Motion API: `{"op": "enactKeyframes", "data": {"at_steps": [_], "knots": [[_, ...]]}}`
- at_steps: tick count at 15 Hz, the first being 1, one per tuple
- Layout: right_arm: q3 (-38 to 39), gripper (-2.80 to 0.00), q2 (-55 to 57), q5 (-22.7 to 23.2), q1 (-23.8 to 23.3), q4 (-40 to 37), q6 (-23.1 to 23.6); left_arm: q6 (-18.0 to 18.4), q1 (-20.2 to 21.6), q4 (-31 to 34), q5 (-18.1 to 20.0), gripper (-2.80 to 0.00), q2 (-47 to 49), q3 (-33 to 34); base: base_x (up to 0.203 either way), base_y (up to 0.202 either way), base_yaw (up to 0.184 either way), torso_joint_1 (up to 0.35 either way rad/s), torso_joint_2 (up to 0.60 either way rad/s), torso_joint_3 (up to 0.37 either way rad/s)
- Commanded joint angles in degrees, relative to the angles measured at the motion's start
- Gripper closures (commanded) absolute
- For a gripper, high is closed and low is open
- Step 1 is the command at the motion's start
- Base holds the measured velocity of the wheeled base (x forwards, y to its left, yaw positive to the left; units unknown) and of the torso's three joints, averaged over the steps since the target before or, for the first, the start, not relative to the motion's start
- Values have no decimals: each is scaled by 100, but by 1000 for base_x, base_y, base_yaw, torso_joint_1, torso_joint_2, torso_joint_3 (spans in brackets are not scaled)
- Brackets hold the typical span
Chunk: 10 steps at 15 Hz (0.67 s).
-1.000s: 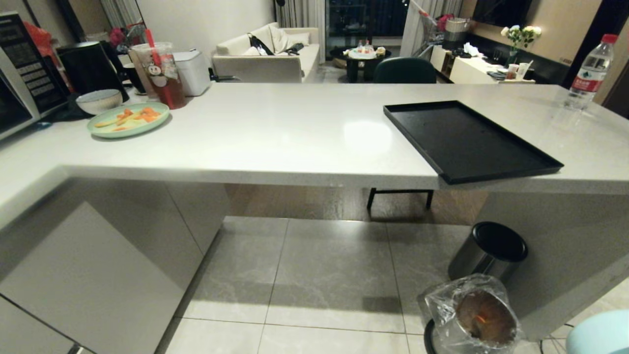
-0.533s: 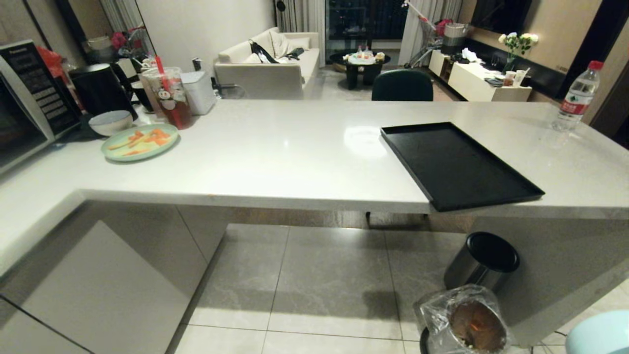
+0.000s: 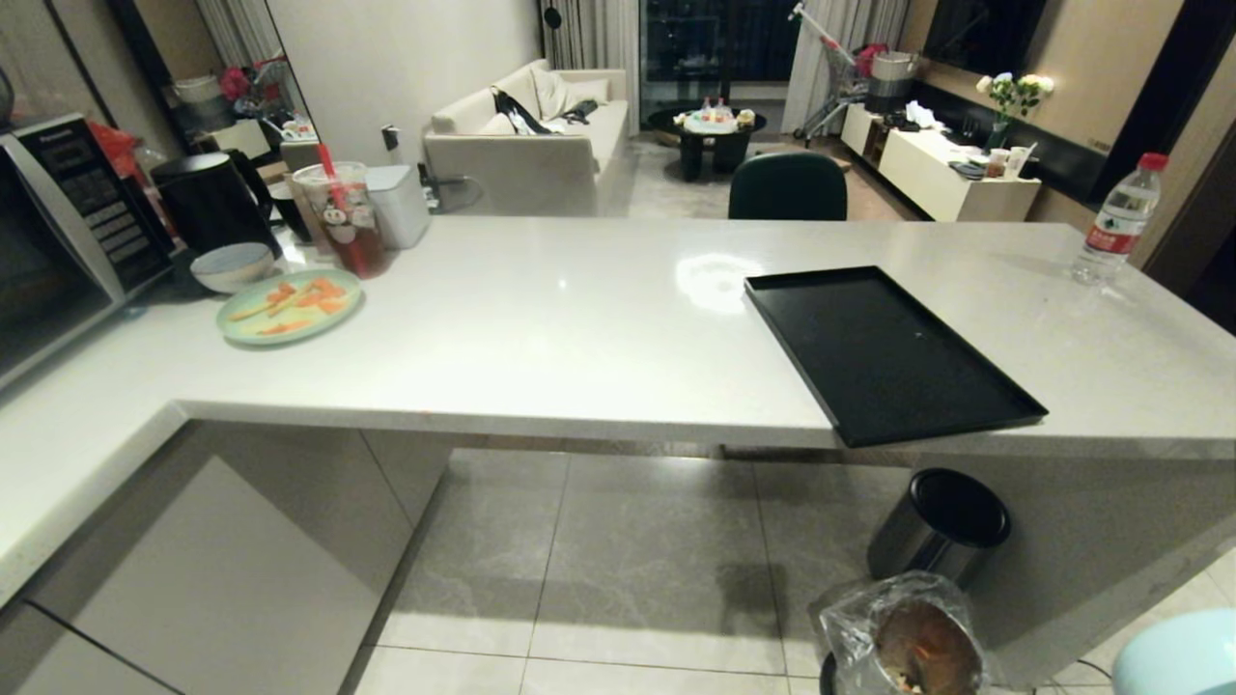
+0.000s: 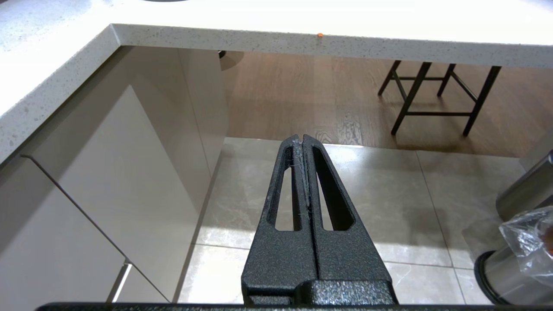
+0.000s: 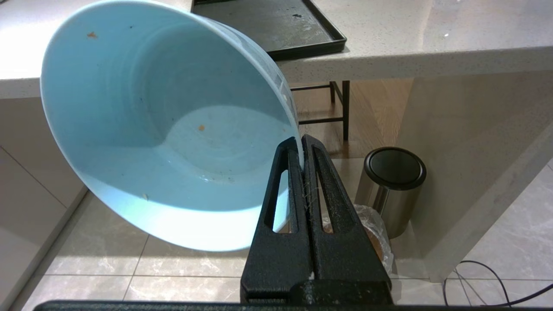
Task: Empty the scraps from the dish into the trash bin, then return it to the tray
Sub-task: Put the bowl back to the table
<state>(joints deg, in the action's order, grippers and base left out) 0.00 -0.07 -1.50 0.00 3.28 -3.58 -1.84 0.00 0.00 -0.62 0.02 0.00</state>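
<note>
Cut off at the head view's bottom edge: light-blue bowl (image 3: 1180, 658) and bagged trash bin (image 3: 906, 642). Behind the right gripper (image 5: 301, 149), most of the bin. Bottle (image 3: 1110, 224) label unreadable.

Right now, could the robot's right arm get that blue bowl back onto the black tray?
Probably yes. The right gripper is shut on the bowl rim, higher than the counter edge. The tray lies bare at that edge, nothing on it, so moving the bowl over looks unobstructed.
</note>
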Motion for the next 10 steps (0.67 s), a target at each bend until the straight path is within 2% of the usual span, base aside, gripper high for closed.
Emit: {"op": "enactKeyframes", "data": {"at_steps": [1, 10], "knots": [[0, 0, 7, -8, 0, 6, -2, -1, 0, 0, 0, 0, 6, 0, 0, 0, 0, 10, -27, -15], [0, 0, 7, 0, 0, 6, -2, 17, 0, 0, 0, 0, 6, 0, 0, 0, 0, 0, 0, 0]]}}
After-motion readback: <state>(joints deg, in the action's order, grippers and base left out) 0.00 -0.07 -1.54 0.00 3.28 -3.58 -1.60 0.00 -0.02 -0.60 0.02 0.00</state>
